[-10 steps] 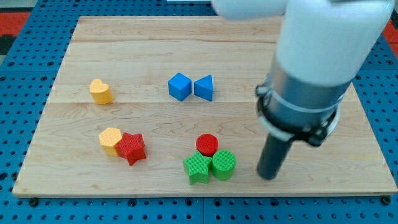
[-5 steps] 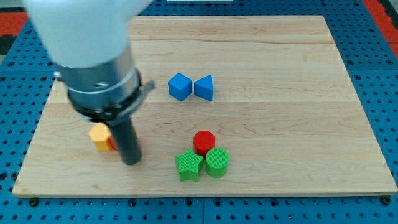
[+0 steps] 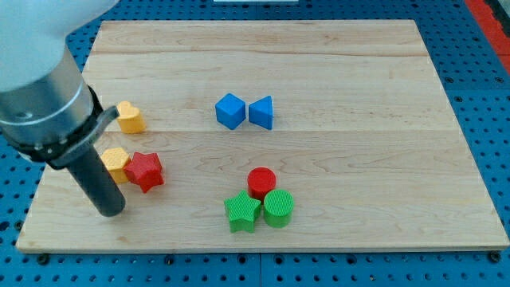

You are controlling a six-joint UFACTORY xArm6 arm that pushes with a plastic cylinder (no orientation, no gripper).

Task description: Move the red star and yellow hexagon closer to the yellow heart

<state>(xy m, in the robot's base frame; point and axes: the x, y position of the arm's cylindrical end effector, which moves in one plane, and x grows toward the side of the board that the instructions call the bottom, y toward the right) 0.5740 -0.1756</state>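
My tip [image 3: 110, 212] rests on the table [image 3: 343, 72] near its bottom-left corner, just below and slightly left of the yellow hexagon [image 3: 116, 163]; the dark rod rises from it toward the table's left edge and covers the hexagon's left side, so I cannot tell whether rod and block touch. The arm carries no fingers, only this rod, so there is nothing to be apart or together. The yellow hexagon sits close to the table's left edge, in its lower half, and the red star [image 3: 144, 171] lies against its right side, the two touching. The yellow heart [image 3: 130, 117] is above them, near the left edge at about mid-height of the table, apart from the hexagon with a strip of bare wood between. Near the table's middle, toward the top, the blue cube [image 3: 230, 111] and the blue triangle [image 3: 261, 112] stand side by side, very nearly touching. Toward the bottom edge, a little right of the star, three blocks cluster: the red cylinder [image 3: 261, 182] on top, with the green star [image 3: 243, 212] below left and the green cylinder [image 3: 278, 208] below right, all pressed together.
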